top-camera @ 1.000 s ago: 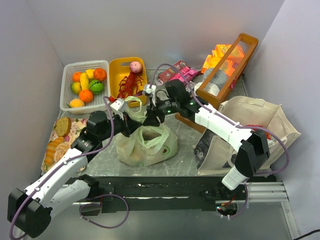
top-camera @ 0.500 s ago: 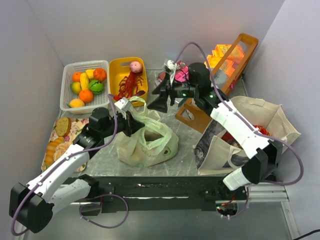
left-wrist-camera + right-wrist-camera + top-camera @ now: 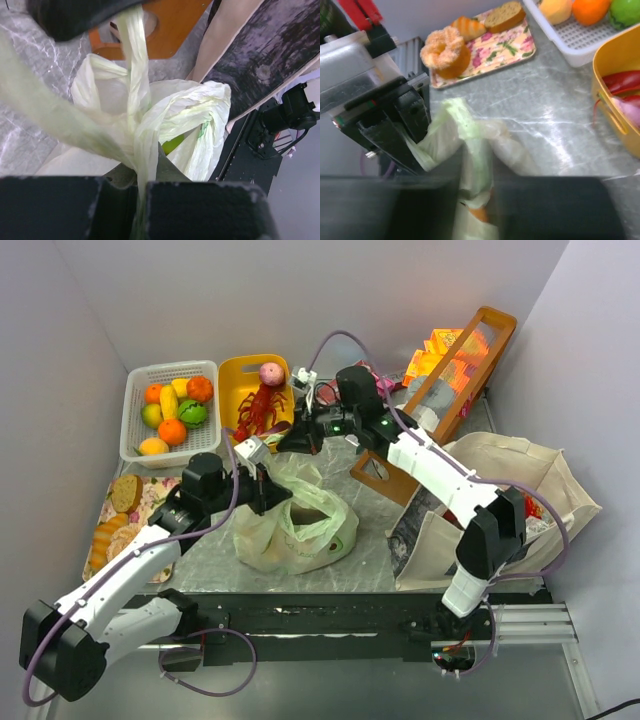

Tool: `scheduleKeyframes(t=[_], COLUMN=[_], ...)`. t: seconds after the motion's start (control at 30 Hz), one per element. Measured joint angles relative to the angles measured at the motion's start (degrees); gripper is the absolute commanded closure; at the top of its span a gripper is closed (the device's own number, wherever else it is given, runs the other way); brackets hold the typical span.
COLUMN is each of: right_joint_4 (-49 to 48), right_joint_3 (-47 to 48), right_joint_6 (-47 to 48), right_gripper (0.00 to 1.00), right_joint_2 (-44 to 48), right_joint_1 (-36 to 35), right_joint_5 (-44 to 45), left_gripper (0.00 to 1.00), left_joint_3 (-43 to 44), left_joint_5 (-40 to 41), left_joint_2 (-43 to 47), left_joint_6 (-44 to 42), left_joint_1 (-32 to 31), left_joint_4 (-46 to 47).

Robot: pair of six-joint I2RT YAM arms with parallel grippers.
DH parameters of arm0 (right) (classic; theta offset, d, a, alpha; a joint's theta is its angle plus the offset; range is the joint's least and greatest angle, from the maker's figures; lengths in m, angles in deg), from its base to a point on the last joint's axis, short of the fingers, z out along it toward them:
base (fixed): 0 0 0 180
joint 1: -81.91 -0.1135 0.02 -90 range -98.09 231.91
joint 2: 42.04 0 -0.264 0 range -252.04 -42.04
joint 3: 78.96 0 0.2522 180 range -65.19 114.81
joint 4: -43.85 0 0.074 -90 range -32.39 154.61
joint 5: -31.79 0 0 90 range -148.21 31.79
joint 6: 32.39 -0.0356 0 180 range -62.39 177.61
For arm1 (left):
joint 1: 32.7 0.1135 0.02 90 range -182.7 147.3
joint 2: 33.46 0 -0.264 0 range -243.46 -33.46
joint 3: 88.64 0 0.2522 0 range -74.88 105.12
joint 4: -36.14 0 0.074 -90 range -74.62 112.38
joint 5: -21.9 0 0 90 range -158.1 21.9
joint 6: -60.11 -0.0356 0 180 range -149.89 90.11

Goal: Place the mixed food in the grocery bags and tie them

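The pale green plastic bag (image 3: 295, 525) sits mid-table with food inside; a green item (image 3: 172, 145) and something orange (image 3: 482, 215) show through its mouth. My left gripper (image 3: 265, 485) is shut on one loop handle (image 3: 140, 175), pulled taut to the left. My right gripper (image 3: 290, 440) is behind the bag, shut on the other handle (image 3: 476, 165), which is drawn up and back. The two handle strands cross above the bag's mouth. The beige canvas tote (image 3: 500, 490) stands open at the right, away from both grippers.
A floral tray (image 3: 150, 490) with bread and a doughnut (image 3: 445, 50) lies at the left. A white basket (image 3: 135, 390) of toy fruit and a yellow basket (image 3: 235, 375) with a red lobster (image 3: 258, 410) stand at the back. A tilted wooden crate (image 3: 455, 370) and pink boxes (image 3: 350, 380) are at the back right.
My right gripper lifted away from the bag, opened wide, then swung back left and shut on the bag's second handle. My left gripper kept its grip and barely moved.
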Motion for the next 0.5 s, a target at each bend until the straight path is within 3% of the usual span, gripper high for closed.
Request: scheduleKeyframes(t=[0.13,0.5], right_joint_4=[-2.86,-4.63], right_joint_3=[-4.24,-22.86], right_joint_6=[-1.66,-3.76], right_gripper=[1.00,1.00], right_joint_2=[3.32,24.24], right_joint_1=[0.28,-0.85], right_joint_5=[1.97,13.05], left_gripper=[0.98,0.99], left_joint_3=[0.00,0.13], left_joint_5=[1.14,2.99], left_joint_2=[-0.24,0.35], left_joint_6=[0.22,6.29], left_joint_1=[-0.11,-0.81], left_joint_4=[-0.26,2.56])
